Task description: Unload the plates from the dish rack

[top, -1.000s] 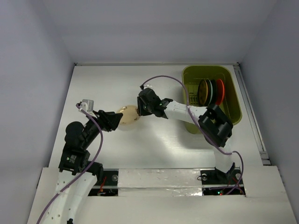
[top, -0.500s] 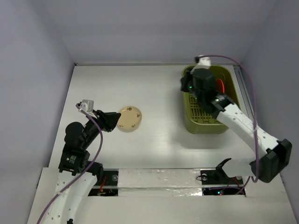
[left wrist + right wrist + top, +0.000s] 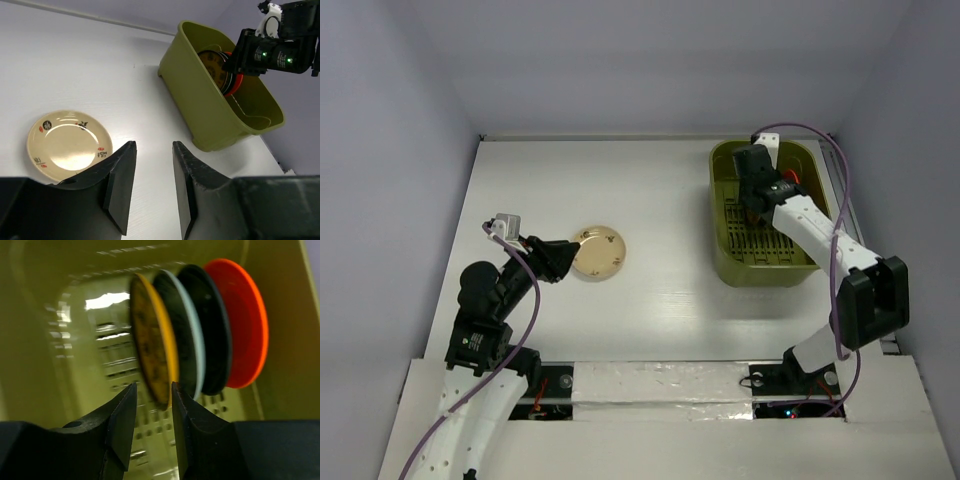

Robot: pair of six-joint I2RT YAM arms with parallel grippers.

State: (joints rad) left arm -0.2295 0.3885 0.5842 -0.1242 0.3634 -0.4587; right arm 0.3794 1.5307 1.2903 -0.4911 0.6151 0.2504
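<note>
Four plates [image 3: 192,335] stand in the dish rack [image 3: 720,262] (left gripper [image 3: 152,150], right gripper [image 3: 152,390] both apart).

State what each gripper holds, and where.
Nothing is held: left gripper open near the tan plate, right gripper open before the plates in the dish rack.

The white flat worktop [image 3: 650,190] holds a small round tan plate with dots [image 3: 598,254] on the left. A big olive-green plastic tub [image 3: 760,273] sits well apart on the right.
</note>
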